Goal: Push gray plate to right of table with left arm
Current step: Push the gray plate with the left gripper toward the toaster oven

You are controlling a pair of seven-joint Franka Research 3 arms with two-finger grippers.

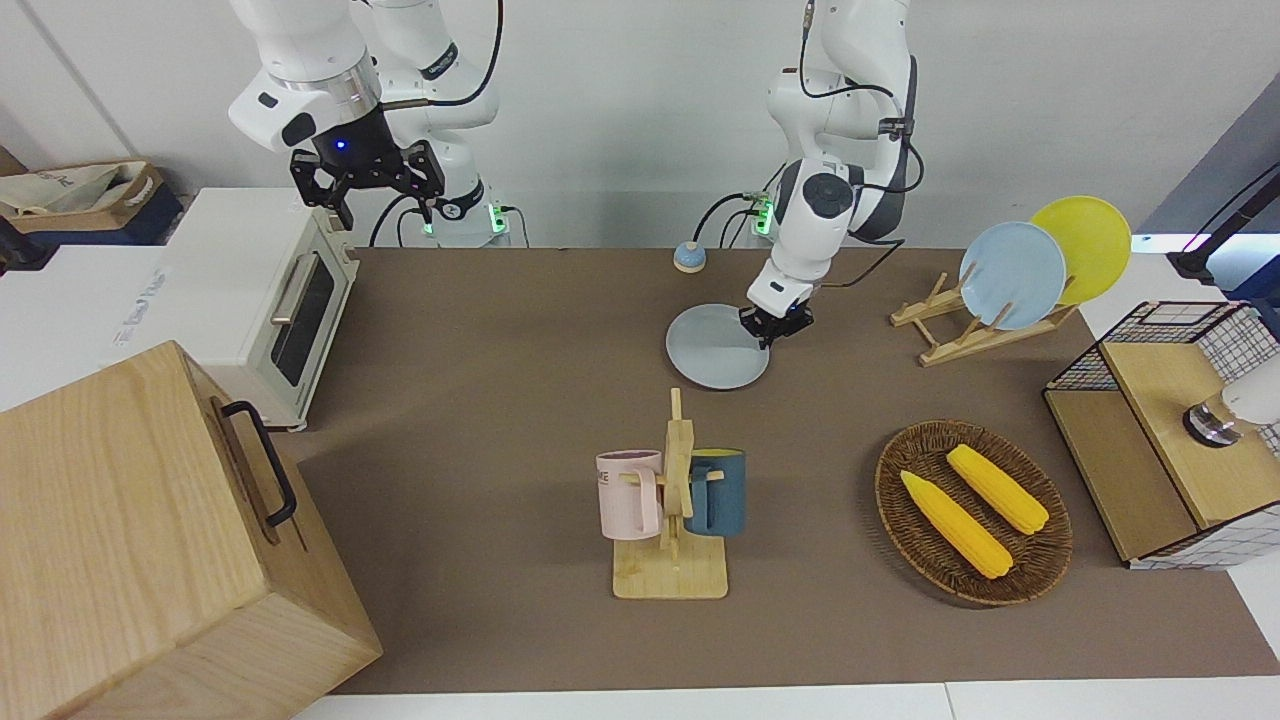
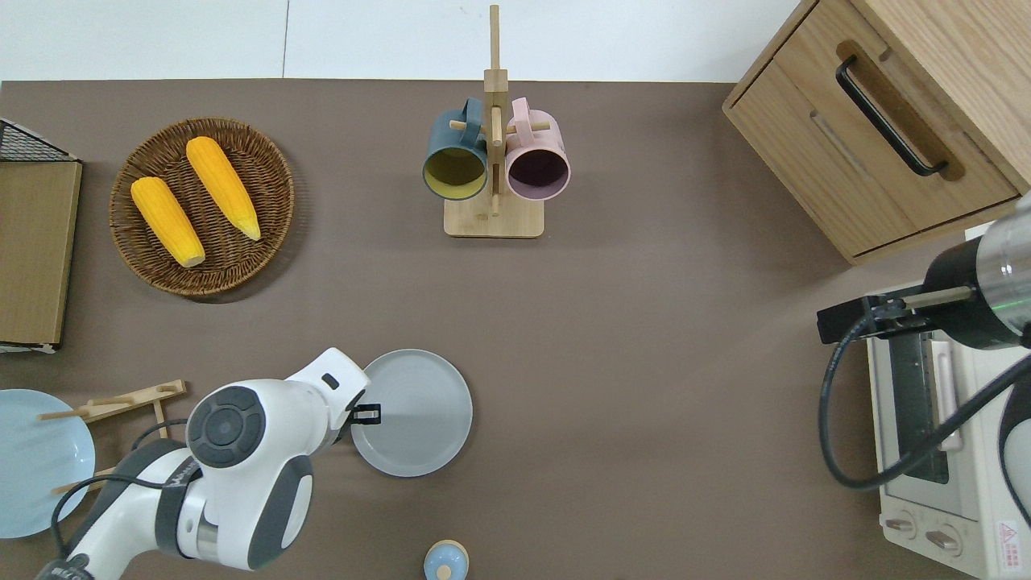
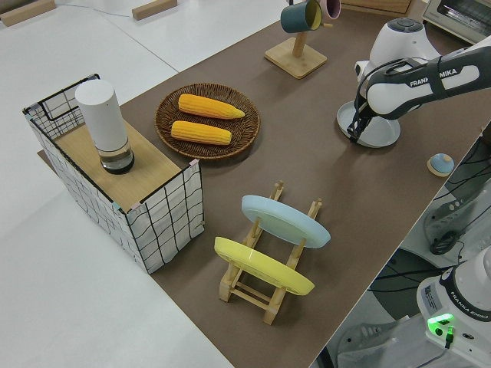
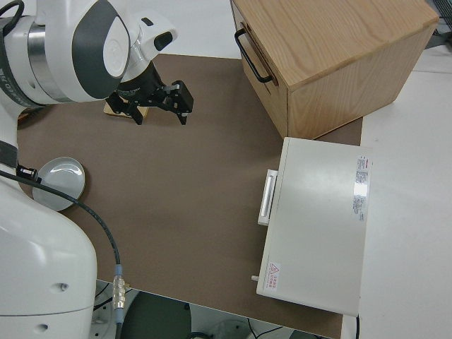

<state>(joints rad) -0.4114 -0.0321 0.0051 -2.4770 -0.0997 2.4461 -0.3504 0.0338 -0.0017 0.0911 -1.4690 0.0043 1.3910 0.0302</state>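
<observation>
The gray plate [image 1: 717, 347] lies flat on the brown table [image 1: 500, 330], nearer to the robots than the mug rack. It also shows in the overhead view [image 2: 415, 412], the left side view [image 3: 372, 130] and the right side view [image 4: 62, 182]. My left gripper [image 1: 775, 328] is down at the plate's rim, on the edge toward the left arm's end of the table [image 2: 370, 413]. It also shows in the left side view [image 3: 354, 134]. My right gripper [image 1: 385, 205] is open, empty and parked.
A mug rack [image 2: 493, 161] holds two mugs. A wicker basket [image 2: 201, 205] holds two corn cobs. A plate rack [image 1: 1010, 275] holds a sky-blue and a yellow plate. A small blue bell [image 2: 445, 560], a toaster oven [image 1: 260, 290] and a wooden box [image 2: 886, 121] stand around the table.
</observation>
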